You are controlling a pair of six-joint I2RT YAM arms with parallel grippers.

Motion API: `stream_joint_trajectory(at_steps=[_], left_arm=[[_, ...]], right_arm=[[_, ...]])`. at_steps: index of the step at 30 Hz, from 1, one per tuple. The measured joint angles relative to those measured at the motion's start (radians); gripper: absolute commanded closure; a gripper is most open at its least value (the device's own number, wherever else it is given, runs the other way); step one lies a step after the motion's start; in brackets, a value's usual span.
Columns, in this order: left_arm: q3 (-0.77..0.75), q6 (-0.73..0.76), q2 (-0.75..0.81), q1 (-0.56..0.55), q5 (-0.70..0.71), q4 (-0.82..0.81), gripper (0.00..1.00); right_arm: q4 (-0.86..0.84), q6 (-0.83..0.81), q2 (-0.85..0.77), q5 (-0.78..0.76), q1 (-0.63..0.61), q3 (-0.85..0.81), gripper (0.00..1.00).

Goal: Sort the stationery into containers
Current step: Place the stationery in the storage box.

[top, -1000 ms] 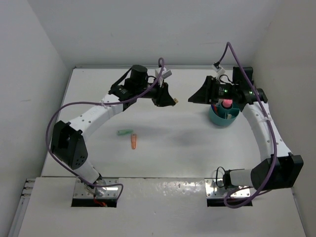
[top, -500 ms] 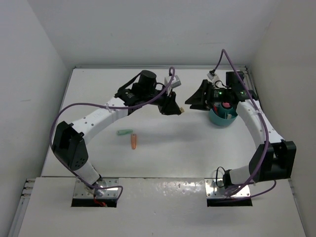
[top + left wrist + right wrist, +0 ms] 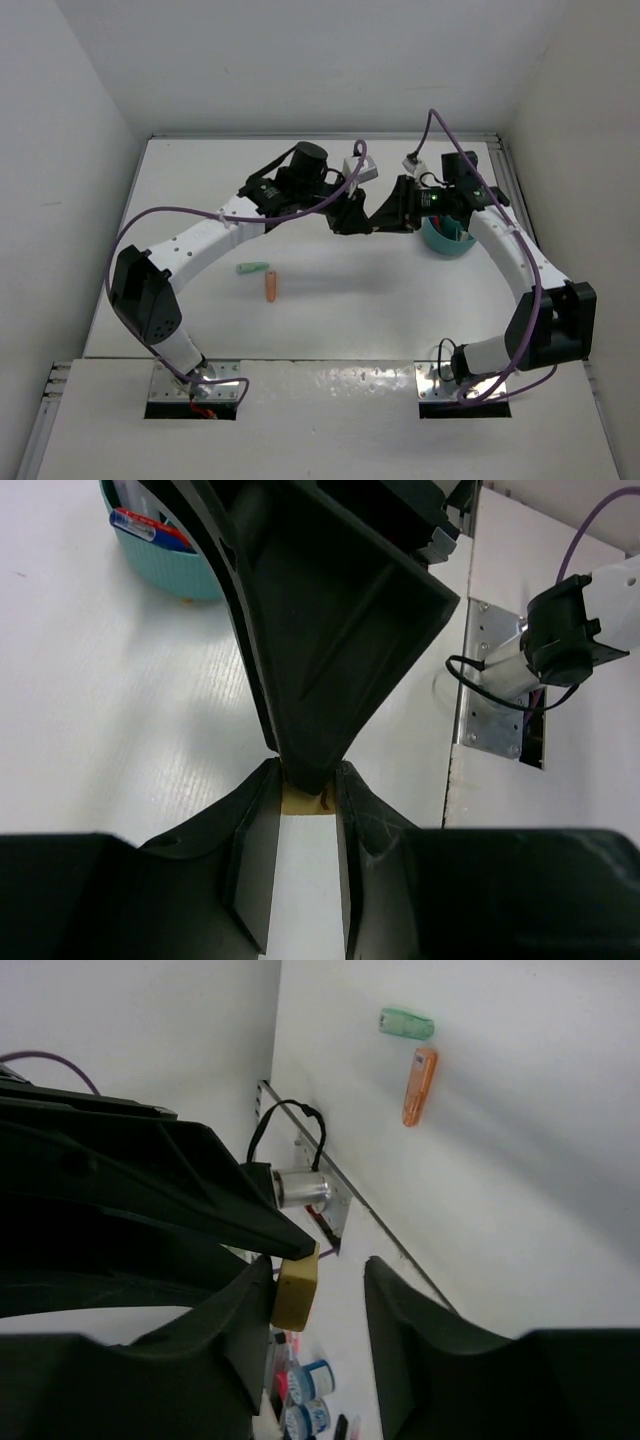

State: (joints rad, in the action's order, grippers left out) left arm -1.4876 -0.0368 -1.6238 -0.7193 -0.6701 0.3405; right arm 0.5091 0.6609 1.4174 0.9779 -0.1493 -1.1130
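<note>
Both grippers have closed in on each other since 1 s ago & now meet over mid-table; the right one has swung left, off the cup. Nearest the front edge of the white tabletop [image 3: 330, 320], left of centre, a short orange plastic stub [image 3: 270, 288] lies flat. A mint-green plastic stub [image 3: 254, 268] lies just beyond it, near but not touching. Further back, twd the right edge, the small round teal cup [image 3: 447, 240] stands upright, partly hidden under the right arm. Left wrist view shows a red-and-blue item [image 3: 150, 525] inside at the rim; the rest of the contents can't be made out. About level w/ the cup's far side, at table centre, the left gripper [image 3: 305, 780] is clamped on a small tan-yellow block [image 3: 296, 1290], pinched at the very fingertips. The right gripper [image 3: 318, 1270] has its jaws apart w/ the block btwn them, close against one finger; can't tell if it touches. The block is held up off the tabletop, left of the cup, not in it.
</note>
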Motion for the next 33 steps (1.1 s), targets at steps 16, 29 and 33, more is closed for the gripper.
stream_joint_trajectory(at_steps=[16,29,33], left_arm=[[-0.014,-0.05,-0.017,0.048,0.117,0.025,0.0],[0.002,-0.072,-0.016,0.249,0.305,0.133,0.0],[0.003,-0.064,-0.016,0.266,0.33,0.146,0.0]], right_arm=[[0.294,-0.304,0.005,-0.032,0.23,-0.165,1.0],[0.453,-0.883,-0.145,-0.52,0.477,-0.115,1.0],[0.414,-0.919,-0.082,-0.615,0.486,-0.103,1.0]])
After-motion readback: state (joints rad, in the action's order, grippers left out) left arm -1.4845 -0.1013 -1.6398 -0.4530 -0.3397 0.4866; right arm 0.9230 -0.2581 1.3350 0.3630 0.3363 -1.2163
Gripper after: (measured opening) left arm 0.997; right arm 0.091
